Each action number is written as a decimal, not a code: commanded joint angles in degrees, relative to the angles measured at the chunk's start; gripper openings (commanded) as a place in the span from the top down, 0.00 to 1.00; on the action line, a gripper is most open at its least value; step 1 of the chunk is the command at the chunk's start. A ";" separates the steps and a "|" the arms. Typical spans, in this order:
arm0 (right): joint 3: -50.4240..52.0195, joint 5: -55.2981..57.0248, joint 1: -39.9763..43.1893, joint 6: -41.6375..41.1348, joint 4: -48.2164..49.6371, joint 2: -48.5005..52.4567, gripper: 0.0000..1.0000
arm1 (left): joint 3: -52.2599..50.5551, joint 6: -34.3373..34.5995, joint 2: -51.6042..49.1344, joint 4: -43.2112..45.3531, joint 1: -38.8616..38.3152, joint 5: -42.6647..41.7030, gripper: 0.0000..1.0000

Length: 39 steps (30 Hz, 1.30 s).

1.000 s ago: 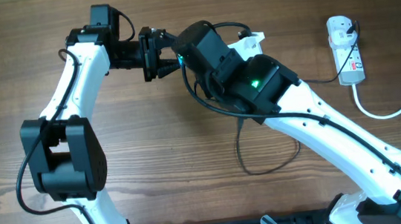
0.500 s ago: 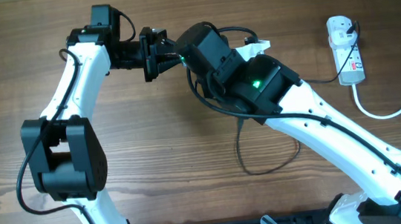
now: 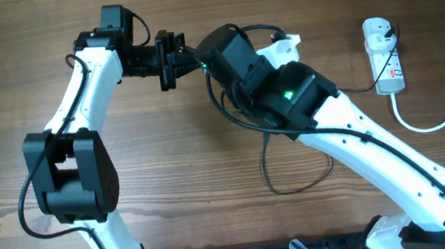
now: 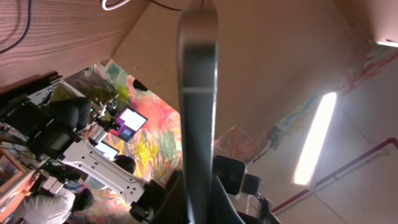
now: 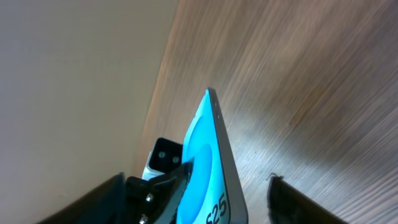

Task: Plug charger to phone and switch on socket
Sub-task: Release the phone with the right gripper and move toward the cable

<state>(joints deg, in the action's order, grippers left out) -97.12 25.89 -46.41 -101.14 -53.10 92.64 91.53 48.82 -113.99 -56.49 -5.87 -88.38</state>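
The slim turquoise-screened smartphone (image 5: 208, 155) stands edge-up off the wooden surface (image 3: 171, 188), clamped in the left tool (image 3: 168, 60). The right tool (image 5: 196, 180) hangs with its fingers spread either side of it. It looks rigid, light and glass-slick (breakable too), so it is best pinched across its flat faces, leaving the port end free.

Cyan-screened phone (image 5: 202, 149), white socket (image 3: 385, 59), brown woodgrain table (image 3: 188, 186)

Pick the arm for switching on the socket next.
Right, probably. The socket lies on its side of the table, and the left gripper is shut on the phone, while the right gripper is open.
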 commanded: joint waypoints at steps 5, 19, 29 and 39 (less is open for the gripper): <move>-0.70 2.71 1.90 30.93 -6.64 -8.31 0.00 | 0.85 -3.04 1.62 0.55 2.36 0.37 0.96; 3.43 -6.01 3.32 51.82 -26.86 -6.08 0.00 | 0.83 -24.52 1.62 -1.14 3.74 19.47 0.96; 12.63 -23.08 9.64 63.23 -19.43 -5.38 0.14 | 0.83 -26.84 1.62 -3.21 3.85 27.63 0.96; 21.86 -25.94 11.78 63.45 -10.67 -0.44 0.20 | 0.83 -27.26 1.62 -2.71 3.85 27.65 0.96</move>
<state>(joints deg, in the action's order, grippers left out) -77.84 3.18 -34.65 -38.89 -66.22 89.25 91.53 23.09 -113.99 -59.37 -2.33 -59.75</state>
